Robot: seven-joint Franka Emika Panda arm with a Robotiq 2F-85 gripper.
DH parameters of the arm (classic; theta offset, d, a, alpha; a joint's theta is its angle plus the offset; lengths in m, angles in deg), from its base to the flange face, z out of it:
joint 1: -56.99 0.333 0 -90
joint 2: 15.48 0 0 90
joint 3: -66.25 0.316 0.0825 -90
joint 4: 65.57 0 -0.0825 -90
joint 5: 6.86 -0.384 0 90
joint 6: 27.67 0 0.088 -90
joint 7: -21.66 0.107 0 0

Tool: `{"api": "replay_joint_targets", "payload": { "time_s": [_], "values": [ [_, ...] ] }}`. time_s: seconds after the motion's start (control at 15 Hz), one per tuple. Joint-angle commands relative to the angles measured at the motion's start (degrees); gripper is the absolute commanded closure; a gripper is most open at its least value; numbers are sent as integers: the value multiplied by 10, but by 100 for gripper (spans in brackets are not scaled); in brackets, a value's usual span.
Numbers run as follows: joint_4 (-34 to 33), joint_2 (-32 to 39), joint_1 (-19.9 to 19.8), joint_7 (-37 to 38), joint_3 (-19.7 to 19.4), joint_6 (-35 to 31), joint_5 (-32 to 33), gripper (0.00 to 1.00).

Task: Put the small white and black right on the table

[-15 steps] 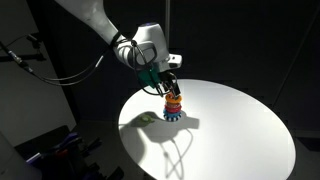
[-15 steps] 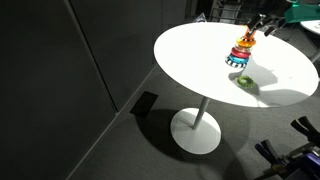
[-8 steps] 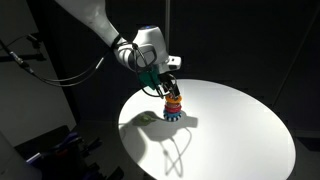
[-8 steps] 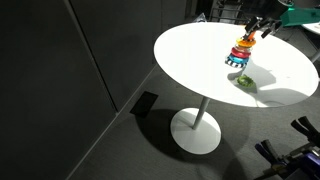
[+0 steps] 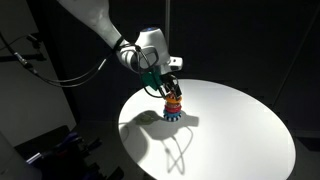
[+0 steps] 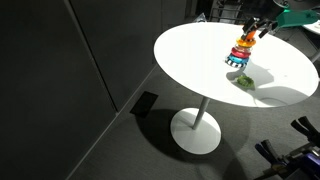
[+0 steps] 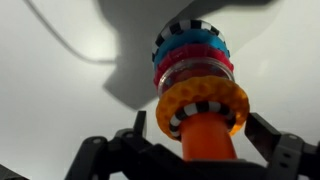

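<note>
A stacked ring toy (image 5: 172,106) stands on the round white table (image 5: 240,130), and shows in both exterior views (image 6: 240,52). In the wrist view its orange peg (image 7: 205,140) carries a small white and black striped ring (image 7: 178,118) set against a yellow-orange ring (image 7: 205,95). Pink, blue and striped rings lie beyond. My gripper (image 7: 198,122) is open, with one finger on each side of the top rings and a gap on both sides. In both exterior views it hangs right over the toy's top (image 5: 170,88) (image 6: 258,28).
A green ring (image 6: 243,81) lies flat on the table beside the toy, also seen in an exterior view (image 5: 143,118). The table edge (image 6: 165,60) is well away from the toy. Dark walls and floor surround the table's white pedestal base (image 6: 195,130).
My gripper has edged slightly closer to the top of the toy. The toy and the green ring have not moved.
</note>
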Motion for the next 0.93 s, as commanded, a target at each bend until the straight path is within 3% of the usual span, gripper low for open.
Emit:
{"api": "replay_joint_targets", "payload": {
  "time_s": [0.0,0.13,0.27,0.4,0.87],
  "values": [
    [-22,18,2,3,-2,-4,-2,26],
    [-25,21,2,4,-3,-4,-2,32],
    [-28,22,2,4,-4,-3,-1,49],
    [-32,20,2,5,-6,-2,-1,59],
    [-27,0,0,8,-15,5,0,59]
  ]
}}
